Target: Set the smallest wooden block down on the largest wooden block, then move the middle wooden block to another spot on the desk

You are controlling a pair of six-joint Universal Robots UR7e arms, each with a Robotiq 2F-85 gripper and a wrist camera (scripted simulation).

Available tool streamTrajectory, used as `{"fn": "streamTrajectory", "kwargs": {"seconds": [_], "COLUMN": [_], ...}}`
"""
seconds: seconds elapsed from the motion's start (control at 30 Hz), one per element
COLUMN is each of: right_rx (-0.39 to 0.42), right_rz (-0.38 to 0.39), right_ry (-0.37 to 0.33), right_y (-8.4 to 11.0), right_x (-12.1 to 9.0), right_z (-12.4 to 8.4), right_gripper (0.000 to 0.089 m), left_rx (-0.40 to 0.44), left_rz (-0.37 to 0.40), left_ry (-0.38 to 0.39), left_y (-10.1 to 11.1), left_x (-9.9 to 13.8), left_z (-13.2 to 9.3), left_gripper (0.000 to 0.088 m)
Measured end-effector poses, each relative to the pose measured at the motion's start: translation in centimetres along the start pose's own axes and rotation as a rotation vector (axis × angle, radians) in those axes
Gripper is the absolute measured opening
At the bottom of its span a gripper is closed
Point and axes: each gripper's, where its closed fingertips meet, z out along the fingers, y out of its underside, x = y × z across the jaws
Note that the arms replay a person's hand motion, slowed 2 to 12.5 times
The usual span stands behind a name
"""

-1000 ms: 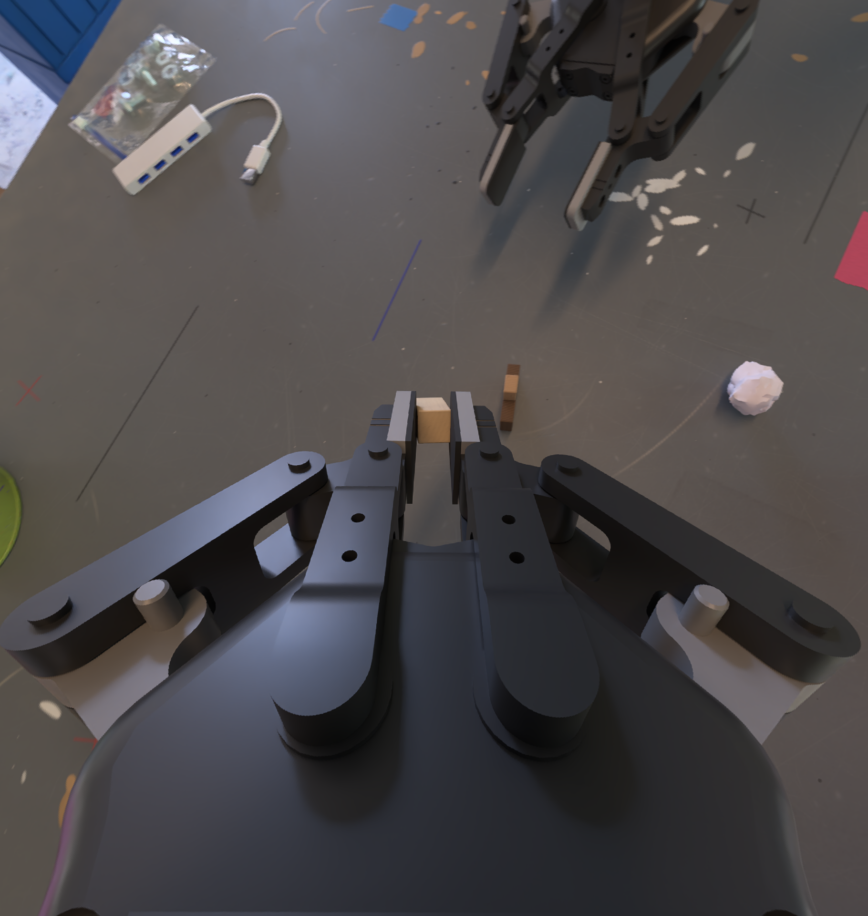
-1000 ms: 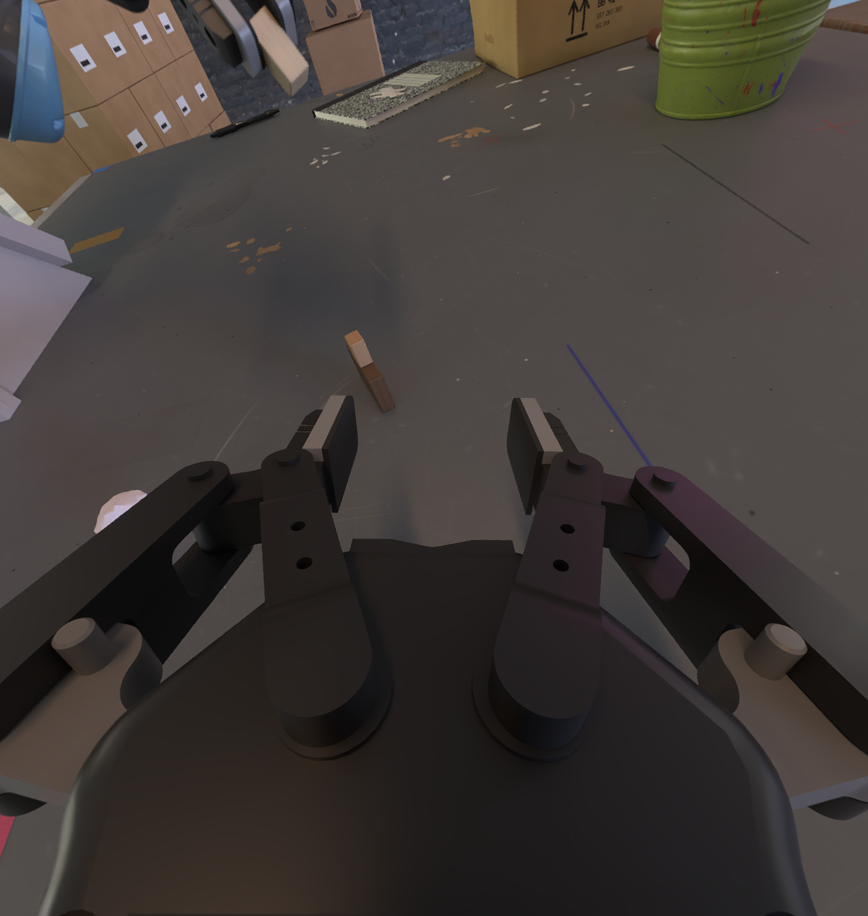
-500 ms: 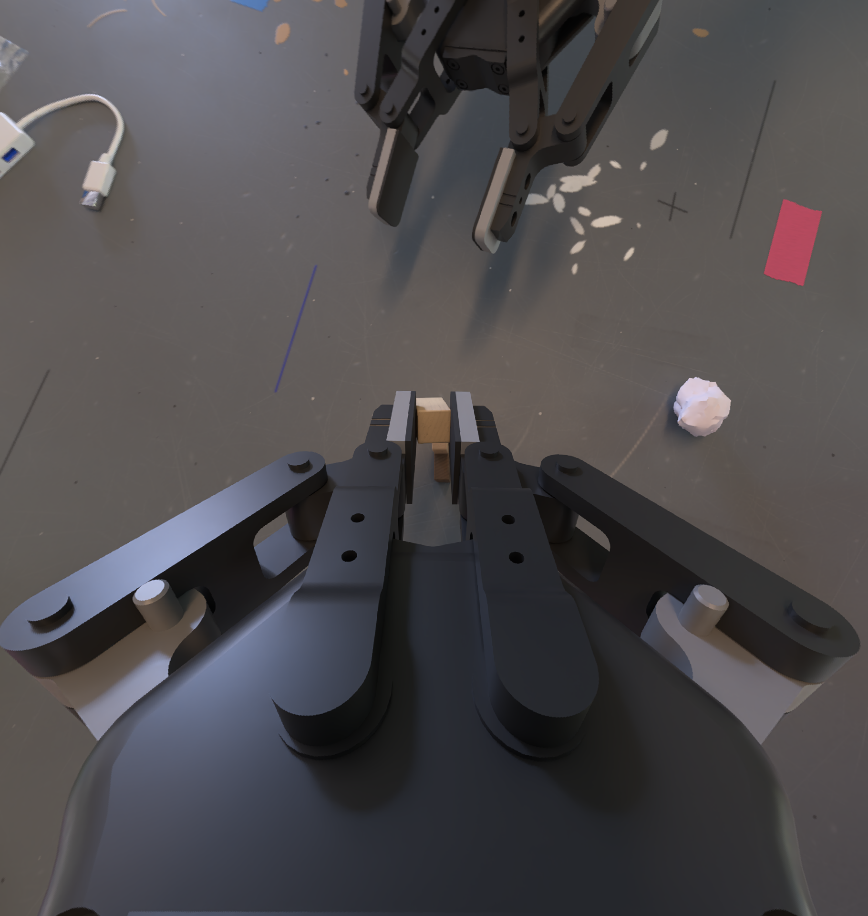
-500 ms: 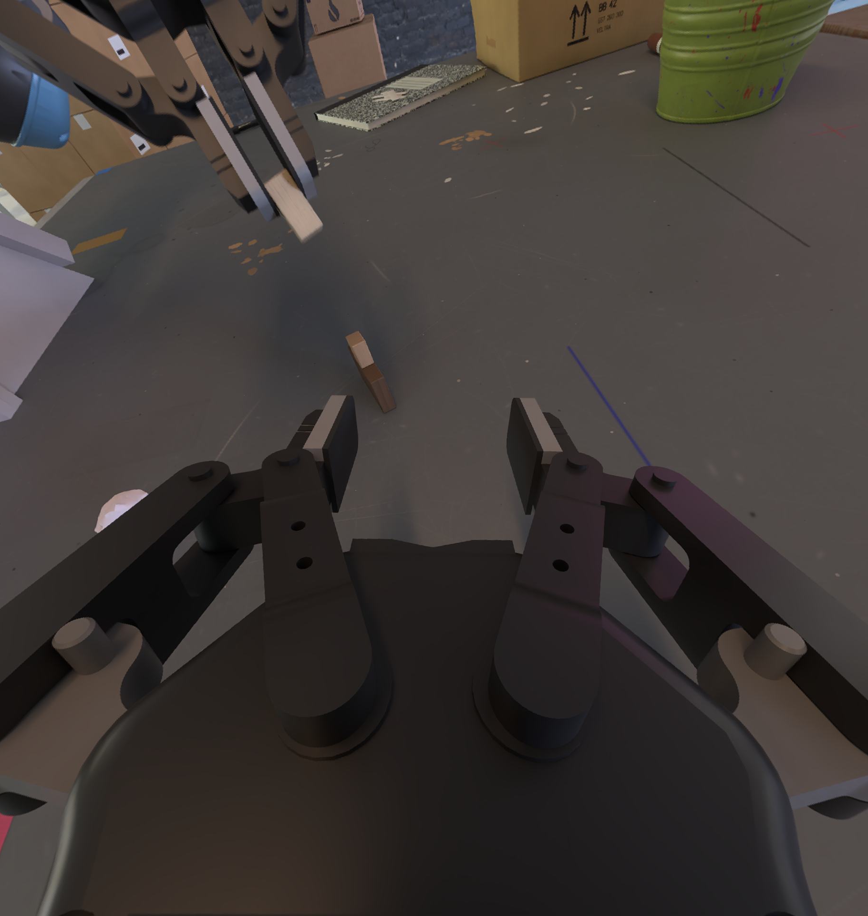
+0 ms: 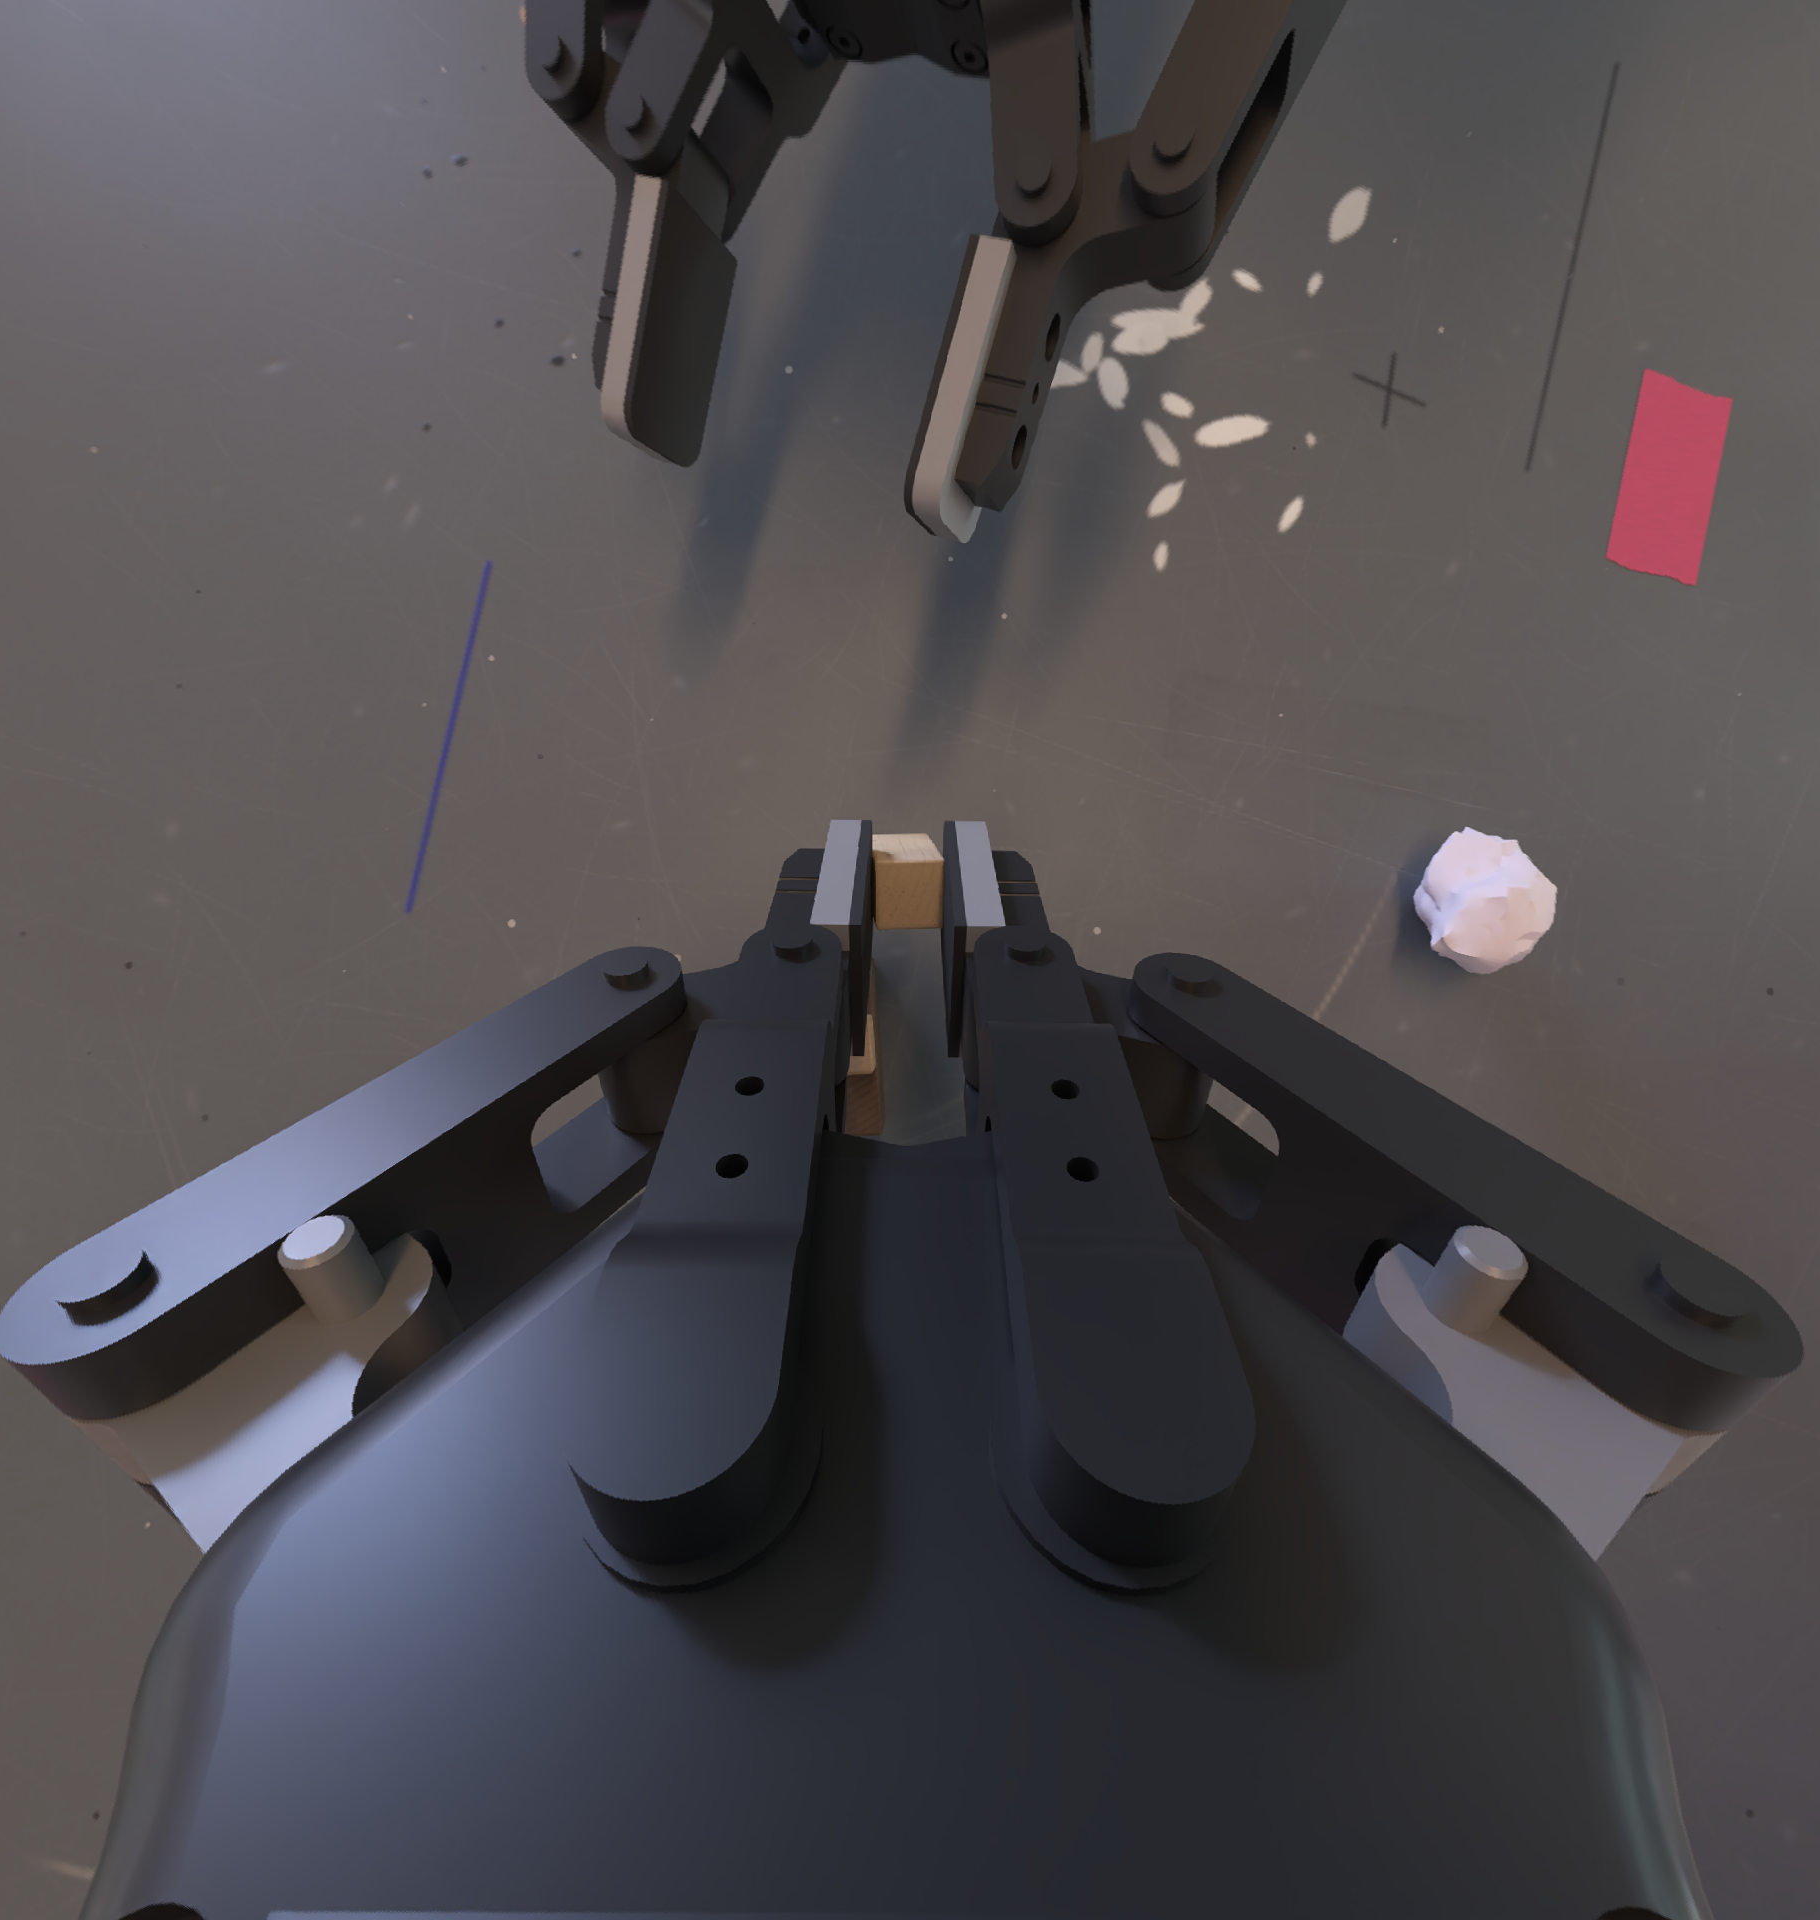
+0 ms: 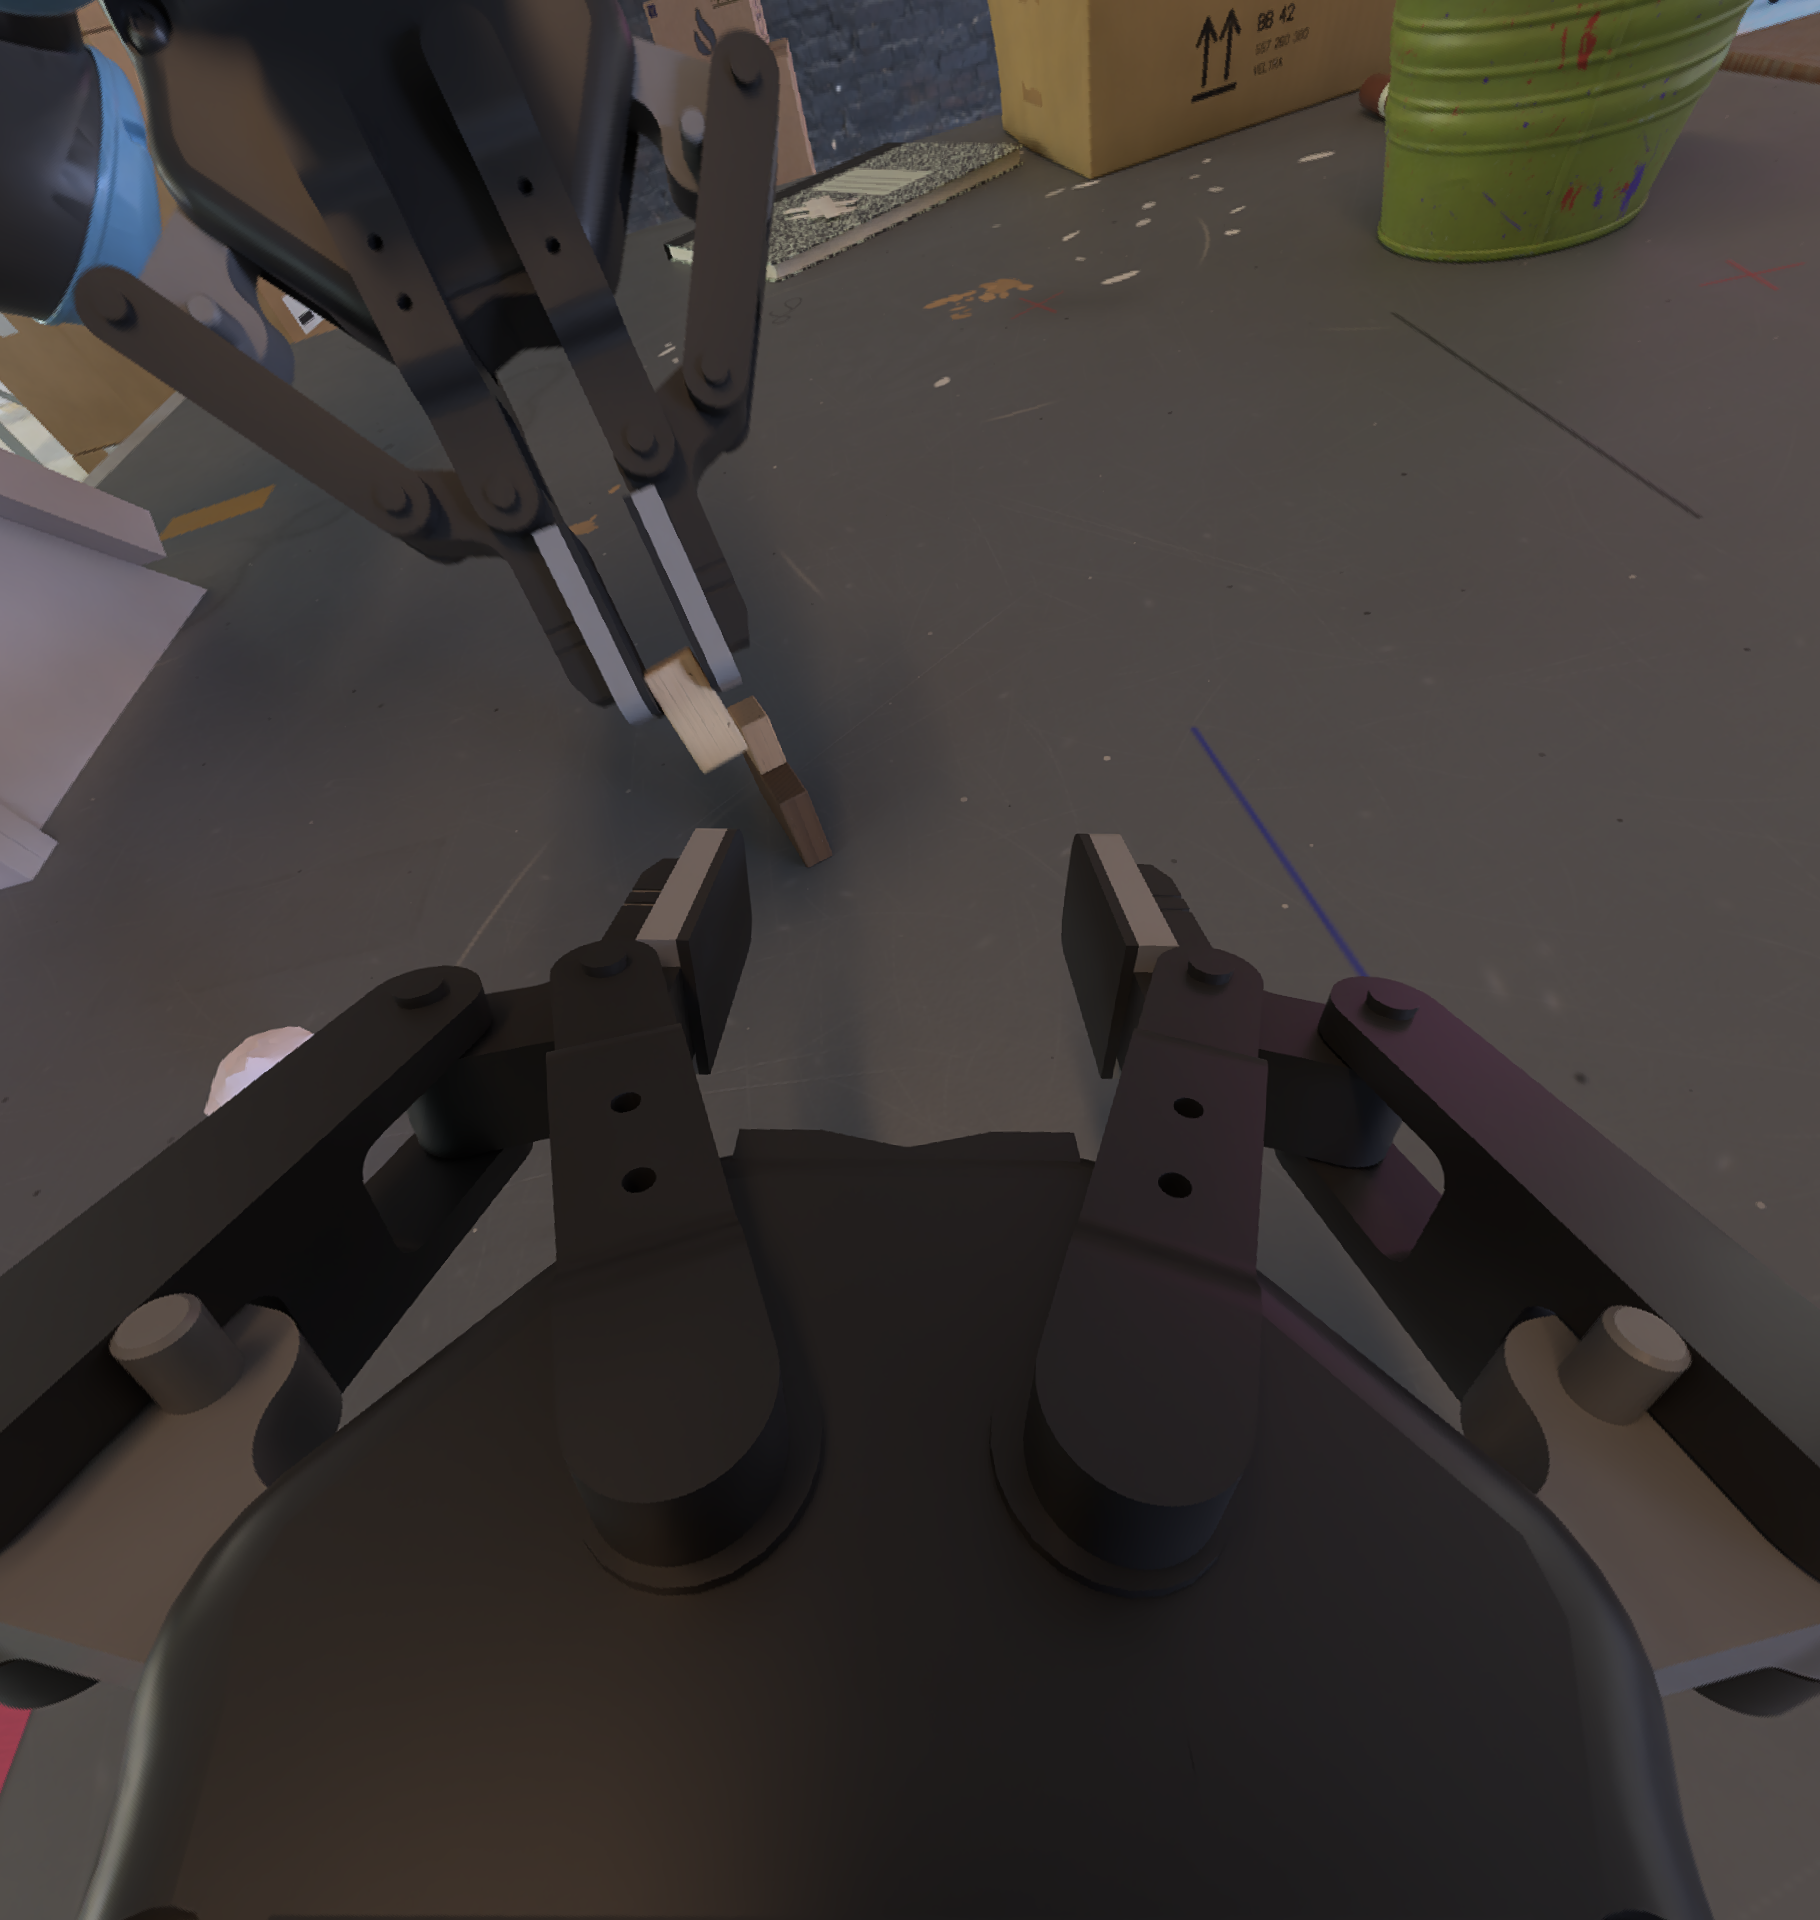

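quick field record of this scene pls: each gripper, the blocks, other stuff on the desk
left gripper: shut on light wooden block, held just above the desk
right gripper: open, holding nothing
blocks on desk: tan block lying on top of dark brown block
held block vs tan block: next to it, contact unclear
desk: dark grey
other items: crumpled paper ball, red tape, green tub, cardboard box

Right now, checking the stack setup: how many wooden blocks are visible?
3: a pale block in the left claw, a tan block and a dark block on the desk.
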Motion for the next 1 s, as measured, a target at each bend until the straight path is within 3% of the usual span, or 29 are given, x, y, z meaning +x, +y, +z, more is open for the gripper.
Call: {"fn": "streamTrajectory", "kwargs": {"seconds": [0.4,1.0], "right_rx": [0.006,0.008], "right_rz": [0.002,0.005], "right_ry": [-0.003,-0.008], "right_y": [0.0,0.0], "right_x": [0.0,0.0], "right_z": [0.0,-0.1], "right_gripper": [0.0543,0.0541], "left_rx": [-0.081,-0.183], "left_rz": [-0.001,0.011], "left_ry": [0.021,0.004], "left_y": [0.9,2.3], "left_x": [-0.2,-0.6], "left_z": [2.7,4.2], "left_gripper": [0.012,0.012]}}
